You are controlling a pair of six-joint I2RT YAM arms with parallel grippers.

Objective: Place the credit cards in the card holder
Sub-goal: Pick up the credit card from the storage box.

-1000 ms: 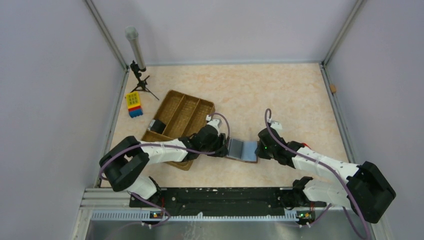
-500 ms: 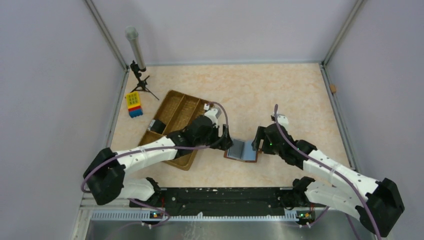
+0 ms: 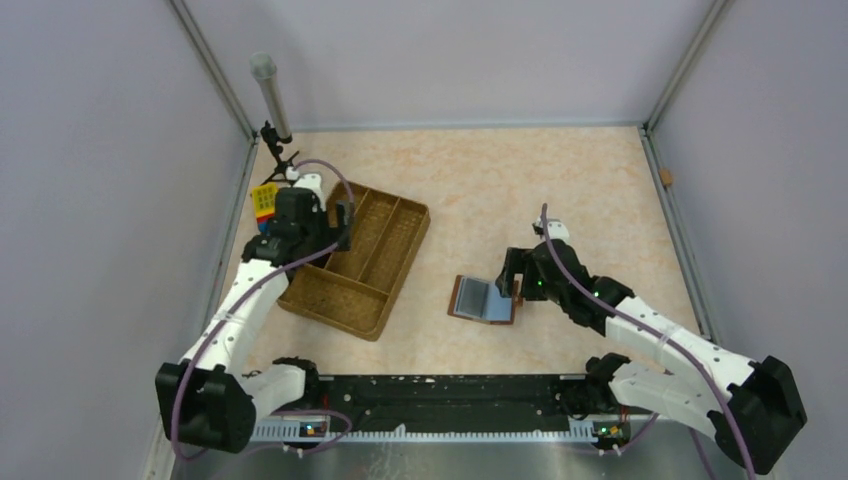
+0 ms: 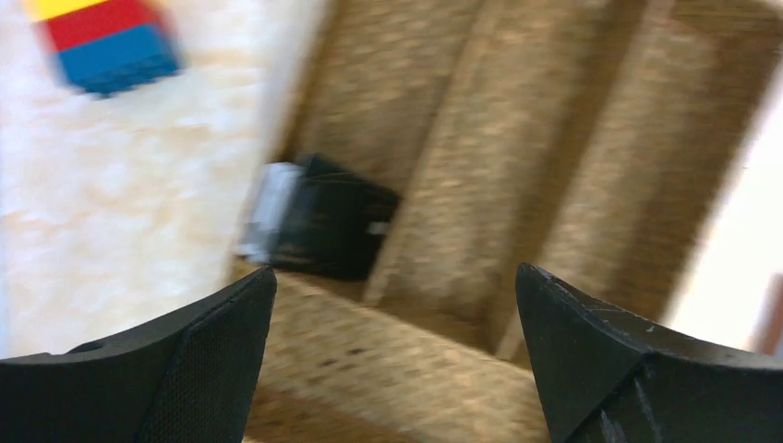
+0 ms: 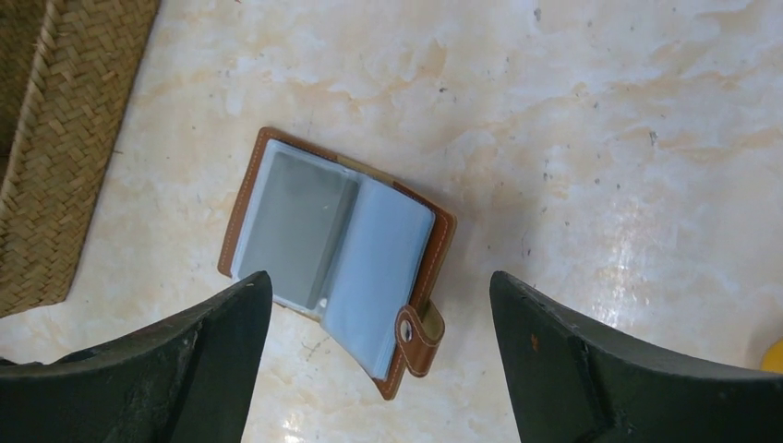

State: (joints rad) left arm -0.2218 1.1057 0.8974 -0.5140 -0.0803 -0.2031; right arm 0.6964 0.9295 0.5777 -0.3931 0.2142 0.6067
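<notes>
a: nearest first. the card holder (image 5: 337,254) lies open and flat on the table (image 5: 600,111), toward the middle of its near edge, with what looks like a grey card (image 5: 294,231) in its left sleeve. what could spoil that?

b: the right gripper (image 5: 379,295) hangs just over it, fingers spread wide, holding nothing. nothing pins the holder down, so i'd guess a push on a sleeve could slide it or flip a leaf shut.

a: and further back?

b: the left gripper (image 4: 392,295), also spread and empty, is over the tray (image 4: 443,369) by the left edge, above a dark thing with a pale end (image 4: 319,217) in the compartment along its left side. it's too blurred to say whether that's cards. if it is, flat cards against a woven wall are hard to pinch. the fingers may snag a divider or drag the tray toward the block (image 4: 111,41) beyond.
</notes>
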